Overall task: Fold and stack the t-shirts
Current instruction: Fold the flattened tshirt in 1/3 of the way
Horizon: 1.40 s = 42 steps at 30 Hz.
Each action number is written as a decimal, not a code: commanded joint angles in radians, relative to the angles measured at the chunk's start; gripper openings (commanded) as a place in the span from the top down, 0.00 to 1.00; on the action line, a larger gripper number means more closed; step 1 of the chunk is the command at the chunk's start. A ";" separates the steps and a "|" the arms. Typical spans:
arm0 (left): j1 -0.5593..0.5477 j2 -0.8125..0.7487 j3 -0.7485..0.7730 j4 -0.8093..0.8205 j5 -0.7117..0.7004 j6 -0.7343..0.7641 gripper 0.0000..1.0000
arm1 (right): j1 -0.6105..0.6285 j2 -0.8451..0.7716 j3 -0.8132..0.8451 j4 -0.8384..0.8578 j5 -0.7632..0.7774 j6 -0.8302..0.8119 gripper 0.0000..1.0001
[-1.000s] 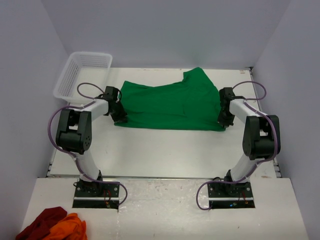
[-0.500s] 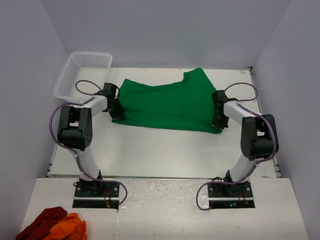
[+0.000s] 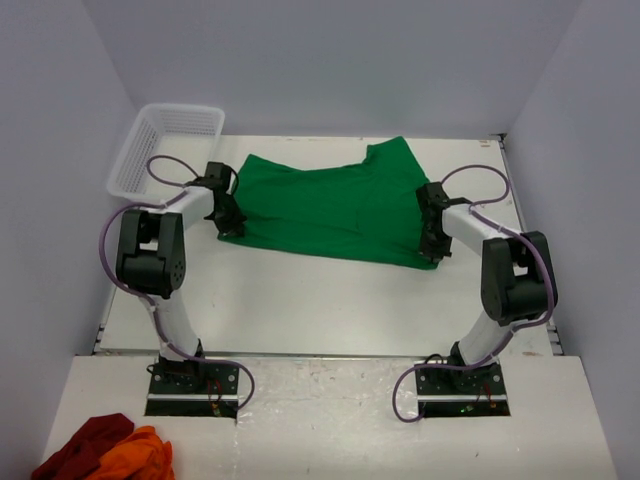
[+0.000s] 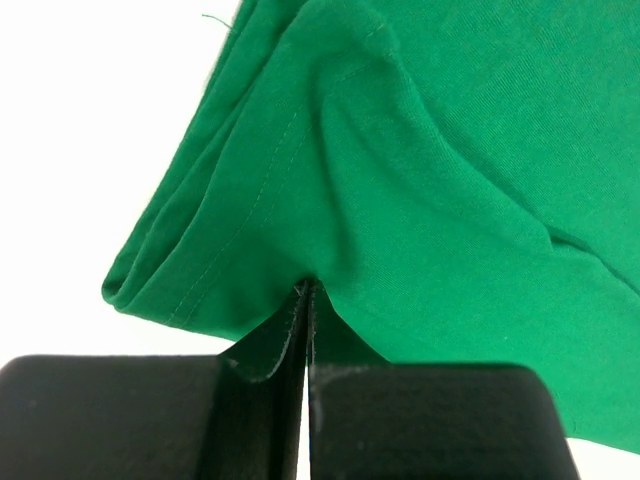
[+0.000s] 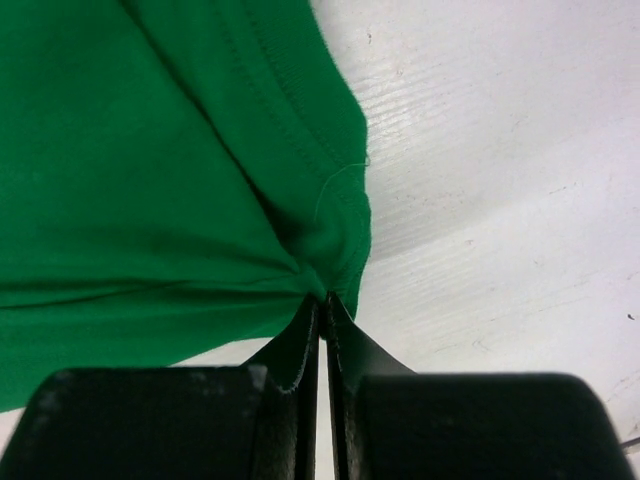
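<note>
Tightly closed, the left gripper (image 4: pixel 303 292) clamps the near-left corner of the plain bright green cotton t-shirt (image 3: pixel 330 205), while the right gripper (image 5: pixel 322 300) clamps its near-right corner. The shirt spreads across the far half of the white table (image 3: pixel 300 300), near a white mesh plastic basket (image 3: pixel 165 145).

A white plastic lattice basket (image 3: pixel 135 160) stands at the far left corner of the white desk (image 3: pixel 320 300), its long side running along the desk's left edge. Pale grey walls (image 3: pixel 330 60) close the desk in at the back and on both sides. Close up, the desk's surface (image 5: pixel 500 150) shows faint streaks and a few small dark specks. On the scuffed white ledge (image 3: pixel 330 420) in front of the desk, at its near left corner, a dark red cloth (image 3: pixel 85 445) lies crumpled, touching a bunched orange cloth (image 3: pixel 140 458) just to its right.
</note>
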 commanded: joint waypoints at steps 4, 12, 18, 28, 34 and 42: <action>0.028 -0.079 -0.133 -0.064 -0.091 -0.019 1.00 | -0.037 -0.046 0.015 -0.022 0.071 0.038 1.00; 0.027 -0.212 -0.283 -0.058 -0.062 -0.032 1.00 | -0.026 -0.130 -0.051 -0.027 0.042 0.073 1.00; 0.027 -0.373 -0.391 -0.073 -0.076 -0.065 1.00 | 0.011 -0.198 -0.108 -0.045 0.056 0.117 1.00; -0.027 -0.585 -0.362 -0.082 -0.168 -0.022 1.00 | 0.081 -0.304 -0.073 -0.068 0.076 0.116 0.56; -0.059 -0.464 -0.212 0.001 -0.050 0.049 1.00 | 0.091 -0.095 0.212 -0.084 -0.016 0.013 0.34; -0.066 -0.278 -0.070 0.019 0.010 0.081 1.00 | 0.123 0.115 0.452 -0.059 -0.212 -0.018 1.00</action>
